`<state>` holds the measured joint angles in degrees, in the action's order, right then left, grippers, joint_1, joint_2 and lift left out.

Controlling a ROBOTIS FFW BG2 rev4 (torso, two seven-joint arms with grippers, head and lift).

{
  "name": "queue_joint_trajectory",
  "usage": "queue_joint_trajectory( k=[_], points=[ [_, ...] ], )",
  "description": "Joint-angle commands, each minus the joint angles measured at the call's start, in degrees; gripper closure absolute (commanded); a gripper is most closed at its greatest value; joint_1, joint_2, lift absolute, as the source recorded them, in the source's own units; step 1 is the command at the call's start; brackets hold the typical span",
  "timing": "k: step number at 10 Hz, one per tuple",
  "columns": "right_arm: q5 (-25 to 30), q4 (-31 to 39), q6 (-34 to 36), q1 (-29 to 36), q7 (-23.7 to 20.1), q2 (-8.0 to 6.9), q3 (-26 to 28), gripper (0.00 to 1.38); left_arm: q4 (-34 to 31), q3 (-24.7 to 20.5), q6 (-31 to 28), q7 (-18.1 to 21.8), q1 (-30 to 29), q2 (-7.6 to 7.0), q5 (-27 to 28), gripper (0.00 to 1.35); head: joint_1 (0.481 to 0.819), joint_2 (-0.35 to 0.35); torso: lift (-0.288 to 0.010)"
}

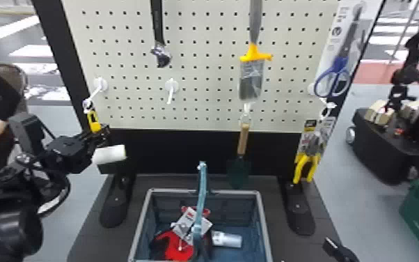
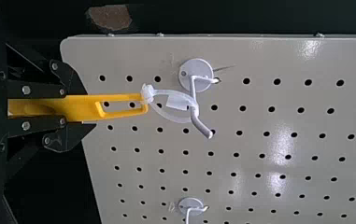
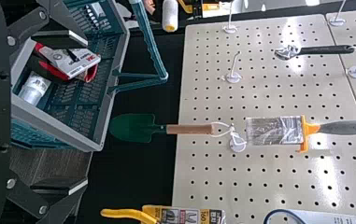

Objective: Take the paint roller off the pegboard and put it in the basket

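Note:
My left gripper (image 1: 97,134) is at the pegboard's lower left corner, shut on the yellow handle of the paint roller (image 1: 109,154), whose white sleeve hangs below the fingers. In the left wrist view the left gripper (image 2: 75,108) pinches the yellow handle (image 2: 124,97), and the handle's white loop (image 2: 173,100) is still around the hook (image 2: 201,122). The basket (image 1: 264,223) stands on the base in front of the pegboard (image 1: 205,69), holding a red item and a clear cup. The right gripper (image 1: 339,251) is at the lower right; in the right wrist view the right gripper (image 3: 59,114) stands open, with nothing between its fingers.
A wrench (image 1: 158,31), a brush (image 1: 252,76), a trowel (image 1: 243,139), scissors (image 1: 337,75) and yellow-handled pliers (image 1: 306,163) hang on the board. The basket's handle (image 1: 202,195) stands upright. A bare hook (image 1: 171,89) sits left of the brush.

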<state>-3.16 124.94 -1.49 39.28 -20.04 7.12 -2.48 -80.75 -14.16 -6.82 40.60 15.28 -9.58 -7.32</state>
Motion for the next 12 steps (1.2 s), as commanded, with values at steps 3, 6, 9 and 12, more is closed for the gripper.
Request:
queue_joint_trajectory(
  k=[3, 6, 9, 12],
  points=[
    [0.0, 0.0, -0.1, 0.0, 0.0, -0.09, -0.1, 0.25, 0.1, 0.3, 0.4, 0.0, -0.1, 0.00, -0.6, 1.22, 0.549, 0.000, -0.100],
    [0.1, 0.0, -0.2, 0.0, 0.1, -0.09, 0.0, 0.25, 0.0, 0.5, 0.5, 0.0, 0.1, 0.00, -0.7, 1.22, 0.549, 0.000, -0.100],
    [0.0, -0.1, -0.2, 0.0, 0.1, -0.09, 0.0, 0.25, -0.6, 1.1, 1.3, 0.0, 0.3, -0.26, -0.1, 1.22, 0.549, 0.000, -0.100],
    [-0.1, -0.3, -0.2, 0.0, 0.1, -0.09, 0.0, 0.25, -2.3, 1.1, 2.1, -1.0, -0.7, 0.00, -0.2, 1.22, 0.549, 0.000, -0.100]
  ],
)
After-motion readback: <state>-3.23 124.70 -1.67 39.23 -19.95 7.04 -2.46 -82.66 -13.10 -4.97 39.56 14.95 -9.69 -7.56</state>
